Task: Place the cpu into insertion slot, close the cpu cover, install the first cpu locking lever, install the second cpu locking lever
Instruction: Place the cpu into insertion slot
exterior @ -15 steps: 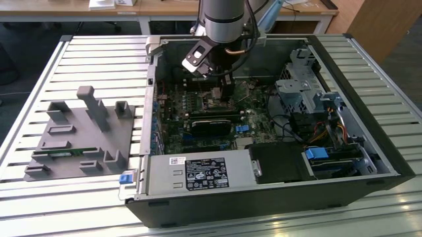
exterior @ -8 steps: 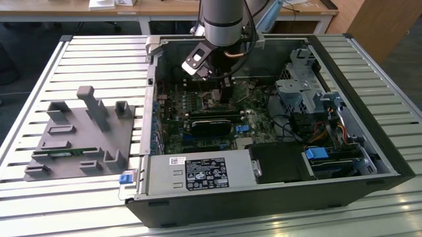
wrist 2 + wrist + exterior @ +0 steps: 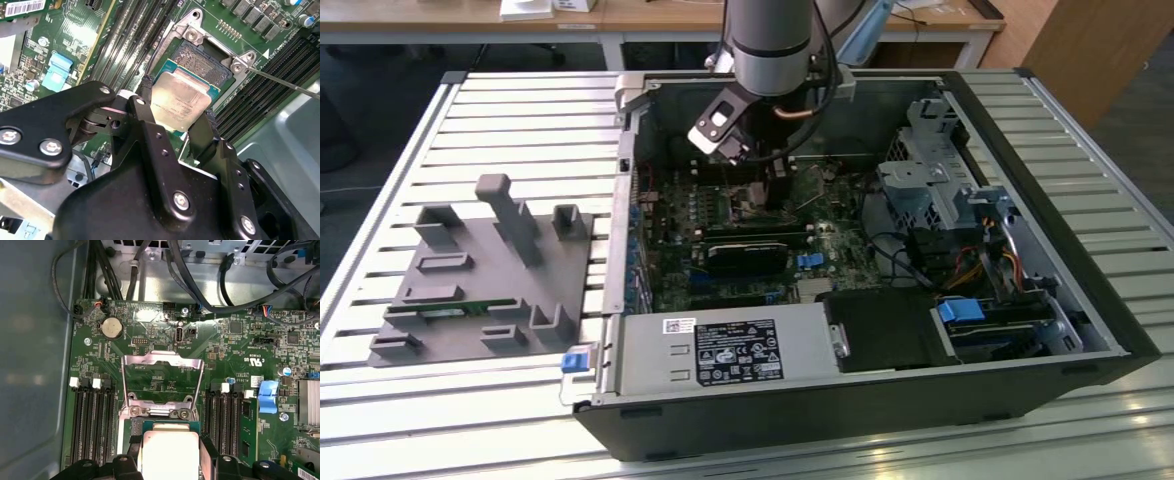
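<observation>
My gripper [image 3: 179, 102] is shut on the cpu [image 3: 182, 100], a pale silver-tan square chip pinched by its edges between two black fingers [image 3: 150, 115]. In both wrist views the cpu [image 3: 170, 452] hangs just over the near part of the insertion slot [image 3: 202, 60], whose dark pin field shows beyond it. The cpu cover [image 3: 162, 357], a silvery frame with a large window, stands flipped open past the slot. A thin metal locking lever [image 3: 280, 82] sticks out sideways from the slot's corner. In the exterior view the gripper [image 3: 774, 190] reaches down into the open computer case [image 3: 1067, 330].
Long black memory slots [image 3: 92, 420] flank the socket on both sides [image 3: 225, 415]. Black cables [image 3: 200, 285] run along the case wall beyond the board. A blue clip [image 3: 268, 396] sits beside the slots. A grey fixture [image 3: 480, 270] lies on the slatted table at the exterior view's left.
</observation>
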You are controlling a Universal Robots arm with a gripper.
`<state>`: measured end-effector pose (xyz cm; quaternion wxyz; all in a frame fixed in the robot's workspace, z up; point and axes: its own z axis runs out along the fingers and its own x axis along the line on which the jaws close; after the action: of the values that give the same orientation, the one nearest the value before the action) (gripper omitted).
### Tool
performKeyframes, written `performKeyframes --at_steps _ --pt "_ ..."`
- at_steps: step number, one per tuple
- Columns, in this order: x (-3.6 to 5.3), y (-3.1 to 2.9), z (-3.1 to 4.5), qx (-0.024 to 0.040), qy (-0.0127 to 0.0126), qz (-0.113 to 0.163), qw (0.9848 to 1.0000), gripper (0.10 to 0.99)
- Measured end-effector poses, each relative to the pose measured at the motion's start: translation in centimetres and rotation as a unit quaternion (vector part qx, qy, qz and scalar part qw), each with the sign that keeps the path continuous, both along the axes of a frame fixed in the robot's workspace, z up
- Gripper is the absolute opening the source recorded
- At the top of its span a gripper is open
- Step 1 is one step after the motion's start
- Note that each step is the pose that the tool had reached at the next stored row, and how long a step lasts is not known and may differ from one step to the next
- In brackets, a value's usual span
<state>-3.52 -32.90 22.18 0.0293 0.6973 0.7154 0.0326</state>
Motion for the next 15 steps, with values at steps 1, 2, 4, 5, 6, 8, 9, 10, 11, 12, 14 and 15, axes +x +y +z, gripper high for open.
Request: performKeyframes --at_steps 1,2,4,5,6,8,9,10,11,12,14,15 --pt "0.00 0.00 -0.02 0.0000 0.0000 0.000 1.0000 0.541" --pt "0.00 0.01 -0.04 -0.0001 0.0001 0.000 1.0000 0.541" --pt "-0.06 0.02 -0.21 0.0000 0.0000 0.000 1.0000 0.541" --pt "-0.06 0.01 -0.22 0.0000 0.0000 0.000 1.0000 0.541" --pt "-0.06 0.01 -0.22 0.0000 0.0000 0.000 1.0000 0.541" --pt "-0.08 0.01 -0.24 0.0000 0.0000 0.000 1.0000 0.541" --pt "-0.09 0.02 -0.25 0.0000 0.0000 0.000 1.0000 0.541" --pt "-0.10 0.02 -0.26 0.0000 0.0000 0.000 1.0000 0.541" --pt "-0.10 0.02 -0.28 0.0001 -0.0001 0.000 1.0000 0.541" --pt "-0.10 0.02 -0.32 0.0002 -0.0001 0.000 1.0000 0.541" --pt "-0.11 0.03 -0.39 0.0000 0.0000 0.000 1.0000 0.541" --pt "-0.11 0.04 -0.43 0.0000 0.0000 0.000 1.0000 0.541"
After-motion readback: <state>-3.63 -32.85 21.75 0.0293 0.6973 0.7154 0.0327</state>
